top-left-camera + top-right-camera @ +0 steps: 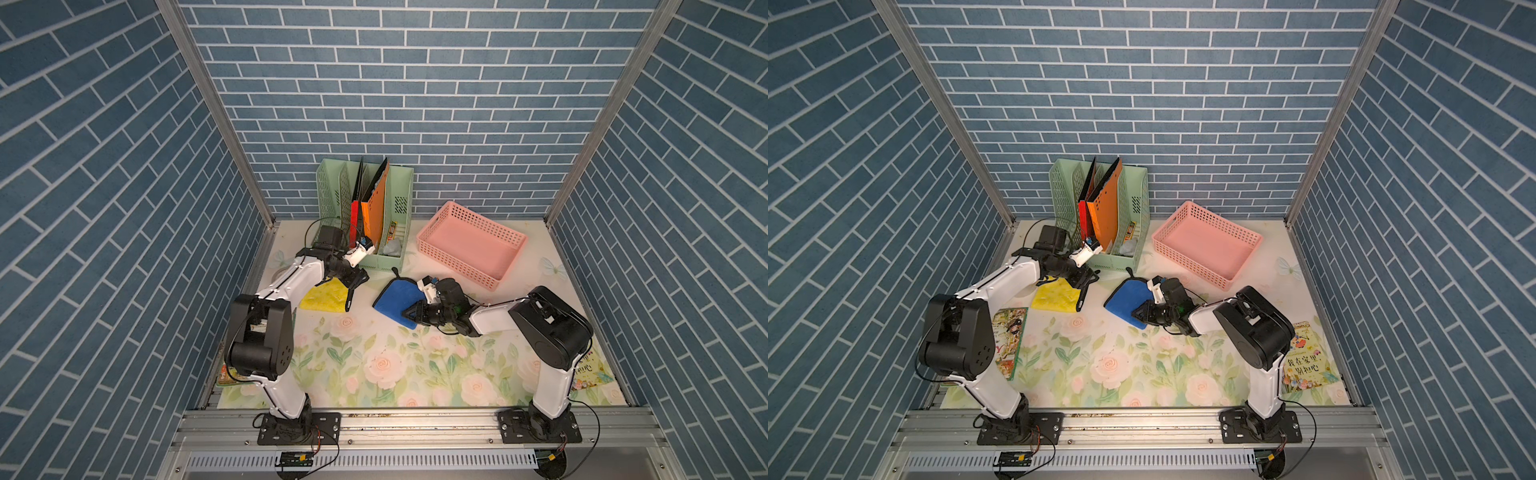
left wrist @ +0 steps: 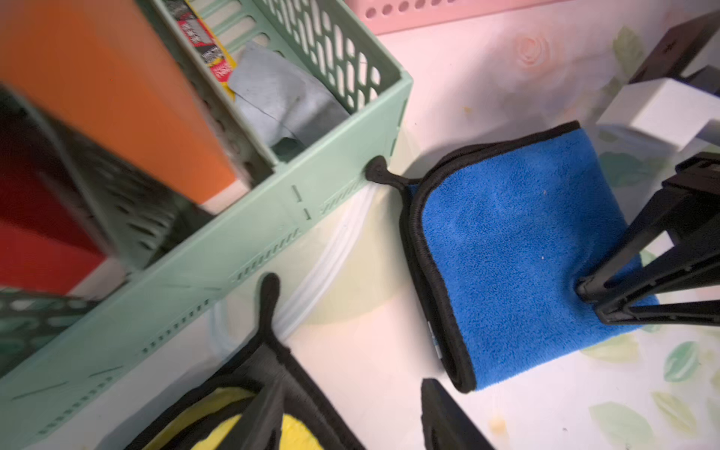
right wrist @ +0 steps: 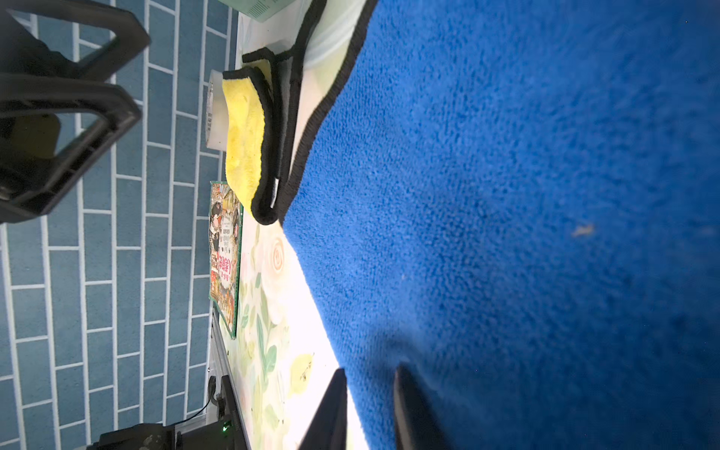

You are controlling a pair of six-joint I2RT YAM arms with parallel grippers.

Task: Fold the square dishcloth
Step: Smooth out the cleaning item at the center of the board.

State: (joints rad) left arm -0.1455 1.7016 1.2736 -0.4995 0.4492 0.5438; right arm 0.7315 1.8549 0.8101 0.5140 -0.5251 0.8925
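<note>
A blue dishcloth (image 1: 397, 296) (image 1: 1128, 296) with a black hem lies doubled over in the middle of the table. My right gripper (image 1: 409, 313) (image 3: 370, 409) is partly open at its near edge, and the blue pile (image 3: 506, 195) sits between the two fingers. Left of it lies a yellow dishcloth (image 1: 324, 300) (image 1: 1057, 297), also black-hemmed and folded. My left gripper (image 1: 353, 291) (image 2: 352, 413) stands open over the yellow cloth's right corner. One finger rests over that corner (image 2: 272, 374) and the other over bare table, with nothing between them.
A green file rack (image 1: 386, 262) with orange and red folders stands at the back, touching the blue cloth's hanging loop. A pink basket (image 1: 457, 270) sits back right. Picture books lie at the left (image 1: 1009, 340) and right (image 1: 1304, 361) edges. A tape roll (image 3: 214, 113) lies beyond the yellow cloth.
</note>
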